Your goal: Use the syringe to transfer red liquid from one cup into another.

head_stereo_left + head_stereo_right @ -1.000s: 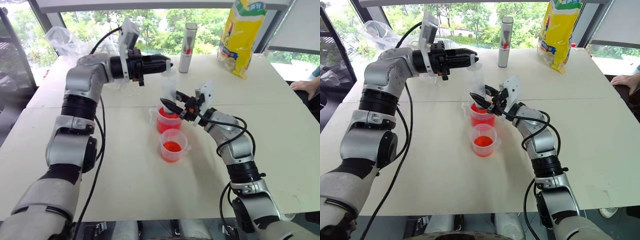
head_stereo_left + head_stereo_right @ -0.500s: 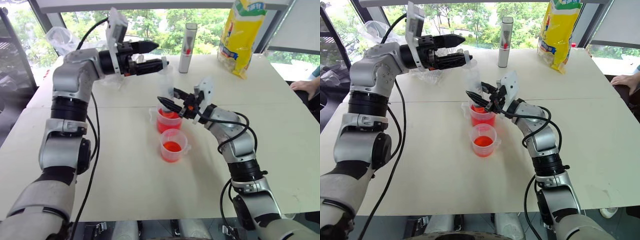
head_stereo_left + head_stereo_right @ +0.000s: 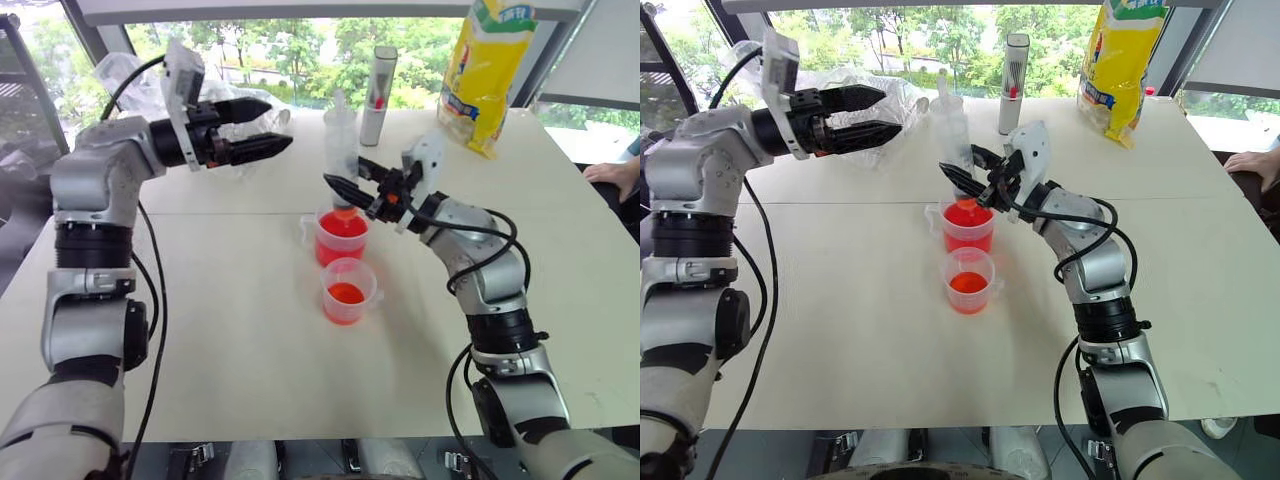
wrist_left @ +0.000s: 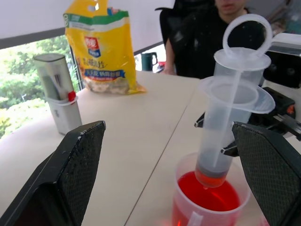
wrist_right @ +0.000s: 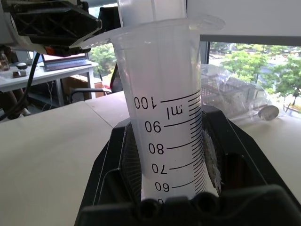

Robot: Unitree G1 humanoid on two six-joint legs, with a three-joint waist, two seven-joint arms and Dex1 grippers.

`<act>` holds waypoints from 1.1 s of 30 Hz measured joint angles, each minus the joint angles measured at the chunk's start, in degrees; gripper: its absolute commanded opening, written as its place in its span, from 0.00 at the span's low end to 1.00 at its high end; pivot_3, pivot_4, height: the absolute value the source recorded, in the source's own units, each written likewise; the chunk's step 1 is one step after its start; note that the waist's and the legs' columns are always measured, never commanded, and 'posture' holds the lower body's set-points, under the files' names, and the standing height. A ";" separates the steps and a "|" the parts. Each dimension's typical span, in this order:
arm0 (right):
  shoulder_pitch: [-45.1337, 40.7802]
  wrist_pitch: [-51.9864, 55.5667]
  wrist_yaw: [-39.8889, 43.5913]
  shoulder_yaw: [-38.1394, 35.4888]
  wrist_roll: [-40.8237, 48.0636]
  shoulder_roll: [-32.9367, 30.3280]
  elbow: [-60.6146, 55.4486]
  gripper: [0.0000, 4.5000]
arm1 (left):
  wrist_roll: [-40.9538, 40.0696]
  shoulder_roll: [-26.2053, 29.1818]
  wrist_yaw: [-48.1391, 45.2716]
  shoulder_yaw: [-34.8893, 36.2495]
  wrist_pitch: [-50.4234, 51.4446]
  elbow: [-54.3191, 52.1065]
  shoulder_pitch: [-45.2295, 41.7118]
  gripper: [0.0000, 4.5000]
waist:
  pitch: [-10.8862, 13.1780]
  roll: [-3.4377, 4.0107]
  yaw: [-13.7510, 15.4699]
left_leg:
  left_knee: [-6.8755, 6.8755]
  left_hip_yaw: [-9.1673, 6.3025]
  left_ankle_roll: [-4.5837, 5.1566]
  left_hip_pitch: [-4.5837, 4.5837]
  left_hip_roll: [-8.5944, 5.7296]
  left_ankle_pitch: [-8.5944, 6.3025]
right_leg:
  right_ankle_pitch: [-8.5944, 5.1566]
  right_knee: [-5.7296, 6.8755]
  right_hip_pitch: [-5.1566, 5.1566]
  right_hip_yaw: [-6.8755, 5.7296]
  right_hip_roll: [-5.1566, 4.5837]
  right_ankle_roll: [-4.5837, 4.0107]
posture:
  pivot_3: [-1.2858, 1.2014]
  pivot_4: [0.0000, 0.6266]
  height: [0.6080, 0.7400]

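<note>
Gripping the syringe (image 4: pixel 225 117) upright over the larger cup (image 3: pixel 340 238), right claw (image 3: pixel 352 188); left claw (image 3: pixel 262 128) open, apart.

A yellow bag (image 3: pixel 487 70) and an upright grey tube (image 3: pixel 377 95) stand near the table's (image 3: pixel 250 360) far edge.

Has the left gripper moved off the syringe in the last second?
Yes. The left gripper has opened and swung left, away from the grey tube, leaving the syringe upright in the right gripper.
</note>
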 measured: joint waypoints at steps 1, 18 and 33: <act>-0.14 1.12 -0.11 -0.29 0.91 -0.66 -1.59 0.31 | -0.30 0.22 0.18 0.02 0.67 -1.01 0.34 0.98 | 0.00 0.00 0.00 | 0.00 0.00 0.00 0.00 0.00 0.00 | 0.00 0.00 0.00 0.00 0.00 0.00 | 0.52 0.24 1.00; 12.31 21.64 -4.42 -6.47 21.79 -9.69 -29.40 0.31 | -5.10 -1.97 -1.25 -0.25 4.68 -3.58 -1.78 0.98 | -0.01 -0.02 -0.02 | -0.01 -0.04 0.01 0.03 -0.10 0.00 | -0.01 -0.03 0.05 0.00 0.05 0.00 | 0.52 0.24 1.00; 16.32 15.28 -3.91 -1.29 16.17 -9.64 -29.06 0.31 | -9.26 -4.20 -5.05 -3.82 9.66 -6.18 -4.94 0.98 | -0.01 -0.03 -0.01 | 0.00 -0.07 0.01 0.03 -0.11 0.00 | -0.02 -0.05 0.04 0.00 0.09 0.02 | 0.52 0.24 1.00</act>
